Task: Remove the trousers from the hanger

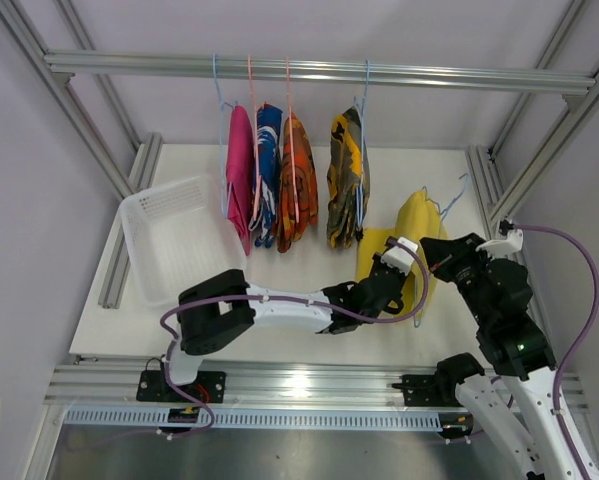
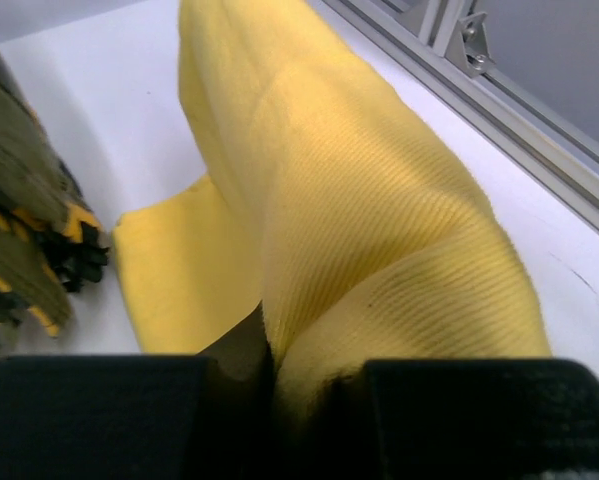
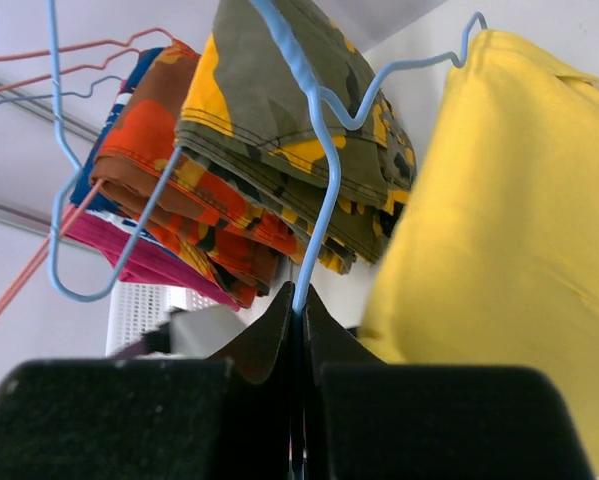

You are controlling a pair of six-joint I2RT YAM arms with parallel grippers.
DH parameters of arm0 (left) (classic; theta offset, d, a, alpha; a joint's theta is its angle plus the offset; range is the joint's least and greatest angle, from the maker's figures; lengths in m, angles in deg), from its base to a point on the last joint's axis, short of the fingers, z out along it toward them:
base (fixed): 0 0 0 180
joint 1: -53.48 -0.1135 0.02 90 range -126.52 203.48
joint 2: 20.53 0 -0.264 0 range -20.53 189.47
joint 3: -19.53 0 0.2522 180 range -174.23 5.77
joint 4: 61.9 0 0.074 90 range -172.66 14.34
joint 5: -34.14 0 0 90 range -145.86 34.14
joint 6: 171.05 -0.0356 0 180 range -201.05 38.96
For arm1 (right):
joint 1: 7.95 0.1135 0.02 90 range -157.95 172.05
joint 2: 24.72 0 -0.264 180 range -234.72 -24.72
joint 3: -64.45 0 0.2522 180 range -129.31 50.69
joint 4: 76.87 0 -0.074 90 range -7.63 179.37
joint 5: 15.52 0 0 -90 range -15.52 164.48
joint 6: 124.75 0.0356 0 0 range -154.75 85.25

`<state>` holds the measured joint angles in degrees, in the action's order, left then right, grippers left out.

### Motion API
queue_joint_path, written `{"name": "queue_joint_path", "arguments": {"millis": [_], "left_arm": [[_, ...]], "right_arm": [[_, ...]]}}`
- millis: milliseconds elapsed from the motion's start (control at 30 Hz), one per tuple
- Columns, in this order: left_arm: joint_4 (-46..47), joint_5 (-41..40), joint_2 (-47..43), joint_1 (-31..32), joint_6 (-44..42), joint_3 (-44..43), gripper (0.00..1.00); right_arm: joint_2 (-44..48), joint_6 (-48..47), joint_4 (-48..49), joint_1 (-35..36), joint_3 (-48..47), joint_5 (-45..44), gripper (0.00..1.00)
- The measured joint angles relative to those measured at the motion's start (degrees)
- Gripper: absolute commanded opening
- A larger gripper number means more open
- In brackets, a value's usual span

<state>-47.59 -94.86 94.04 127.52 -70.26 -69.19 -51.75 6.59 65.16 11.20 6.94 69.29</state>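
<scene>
Left gripper point(image 2: 314, 395) clenched on yellow trousers point(image 2: 359, 200), right gripper point(image 3: 297, 340) pinching blue hanger point(image 3: 327, 190) (thin wire, might slip when tugged).

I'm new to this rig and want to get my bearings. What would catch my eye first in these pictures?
The plain yellow trousers, off the rail at the right, stand out: the left pincer is shut on their cloth while the right pincer pinches a blue wire hanger beside them. Behind, four bright pairs hang in a row from the rail, a white basket to their left.
</scene>
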Motion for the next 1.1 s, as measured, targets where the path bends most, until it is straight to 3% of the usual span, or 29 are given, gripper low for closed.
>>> {"name": "queue_joint_path", "arguments": {"millis": [300, 767, 1100], "left_arm": [[-0.35, -0.94, -8.04, -1.11, -3.08, 5.86, 0.01], [-10.97, -0.87, -17.4, 0.09, -5.49, 5.2, 0.01], [-15.65, -0.92, -30.64, 2.6, -12.72, 1.68, 0.01]], "right_arm": [[1.86, 0.28, 0.98, 0.0, 5.4, -0.17, 0.0], [2.89, 3.45, 10.01, 0.0, 17.44, -0.35, 0.0], [3.15, 5.66, 15.98, 0.26, 24.5, 0.13, 0.0]]}}
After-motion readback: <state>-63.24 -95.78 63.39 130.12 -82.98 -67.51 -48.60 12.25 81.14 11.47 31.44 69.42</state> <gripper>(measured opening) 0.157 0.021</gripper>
